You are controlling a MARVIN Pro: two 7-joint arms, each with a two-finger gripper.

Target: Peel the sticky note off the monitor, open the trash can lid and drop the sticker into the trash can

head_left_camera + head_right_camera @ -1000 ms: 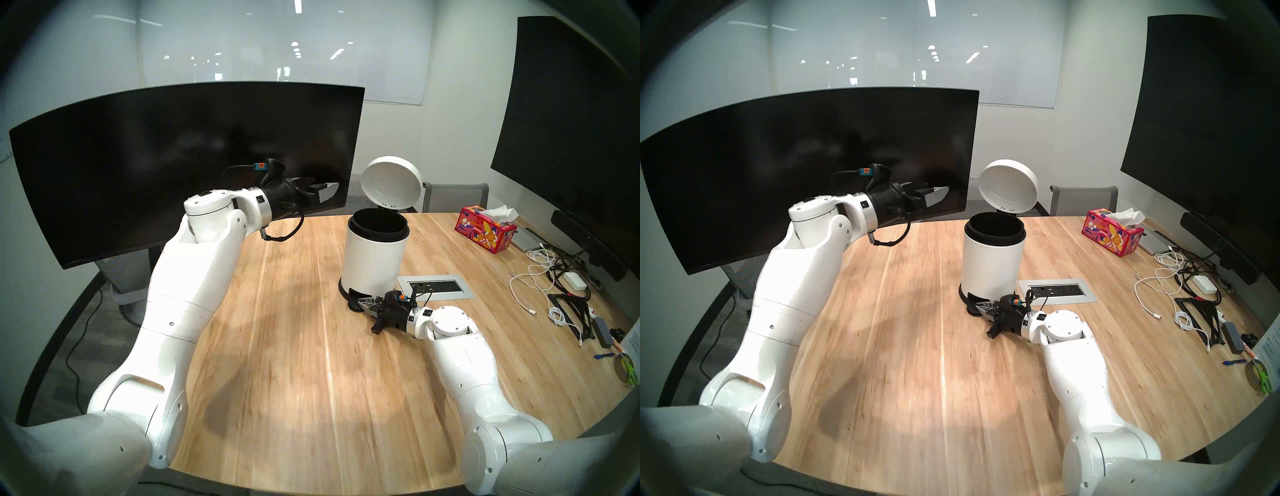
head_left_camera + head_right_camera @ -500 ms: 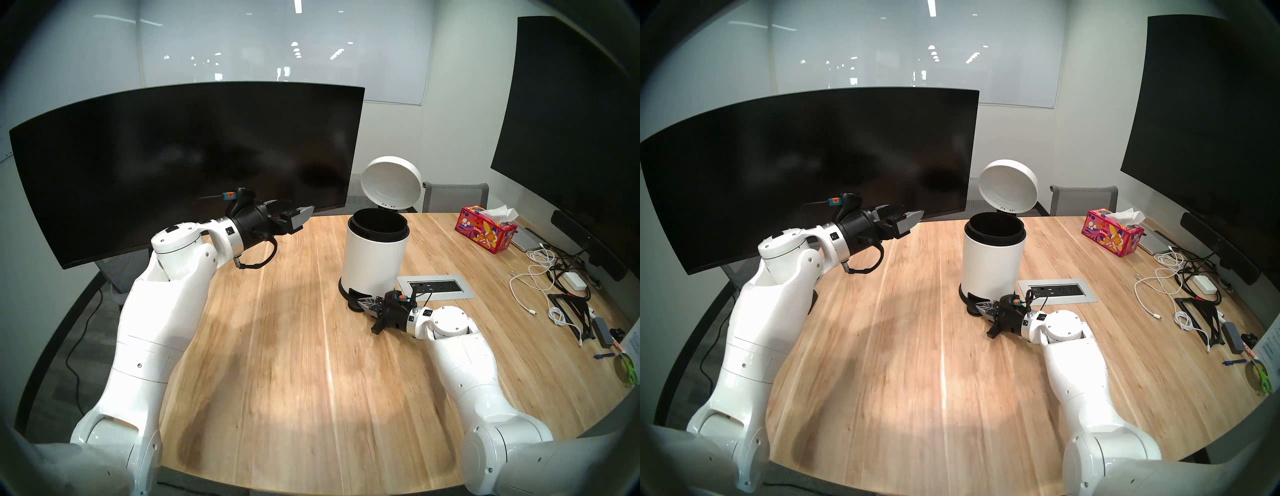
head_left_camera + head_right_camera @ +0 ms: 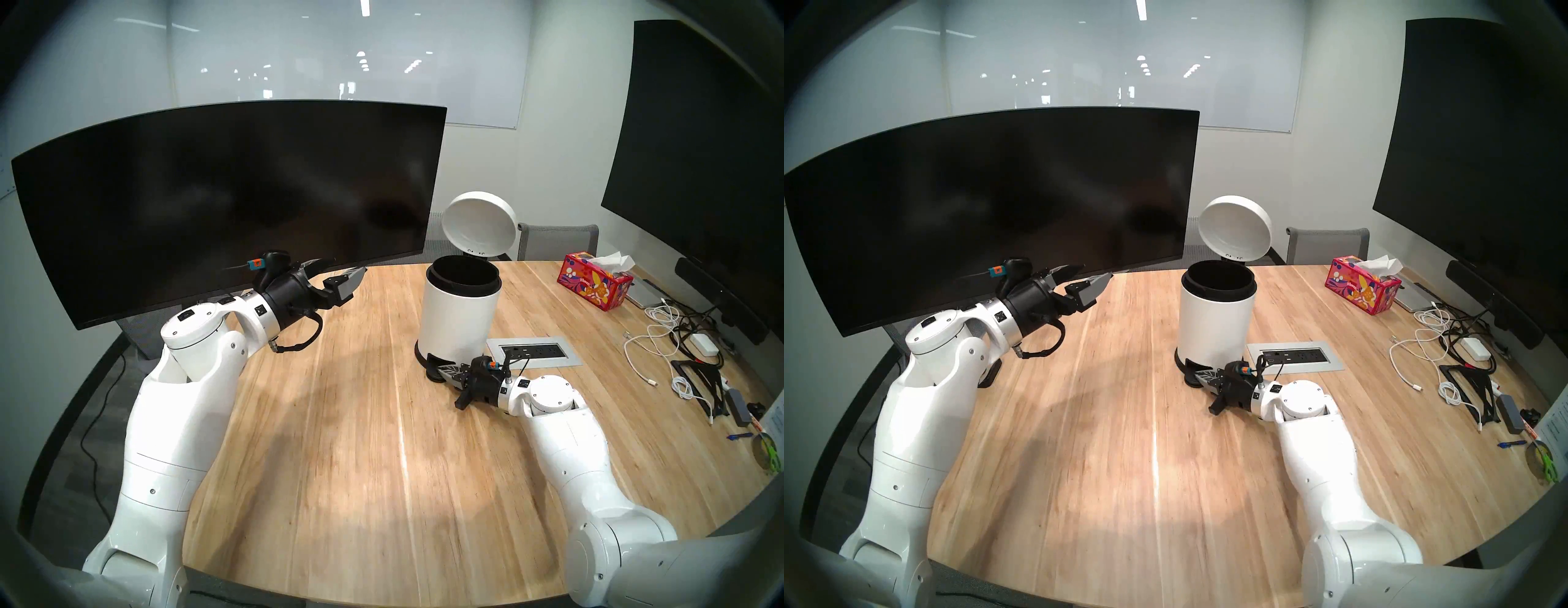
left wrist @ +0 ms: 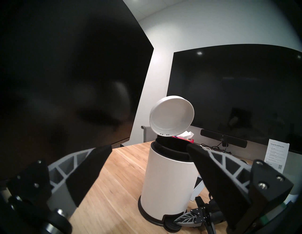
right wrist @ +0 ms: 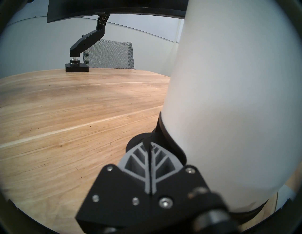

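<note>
The sticky note is not in any view, and the bare screen of the wide curved monitor (image 3: 212, 204) carries none. The white trash can (image 3: 460, 314) stands mid-table with its lid (image 3: 479, 225) tipped up and back; its black inside looks dark. My right gripper (image 3: 439, 370) is shut, with its tips down on the black foot pedal (image 5: 135, 143) at the can's base (image 5: 228, 81). My left gripper (image 3: 345, 267) is open and empty. It hovers left of the can, in front of the monitor's lower edge. In the left wrist view, the can (image 4: 168, 179) shows between the fingers.
A red patterned tissue box (image 3: 596, 286) sits at the back right. A power outlet panel (image 3: 534, 350) lies right of the can. Loose cables (image 3: 662, 339) lie before a big flat screen (image 3: 700, 170) with a soundbar (image 3: 721, 305). The monitor arm base (image 5: 76, 67) stands on the table's far edge.
My left arm has drawn back to the left and down, away from the can, with its gripper open. The right gripper stays on the pedal and the lid stays up.
</note>
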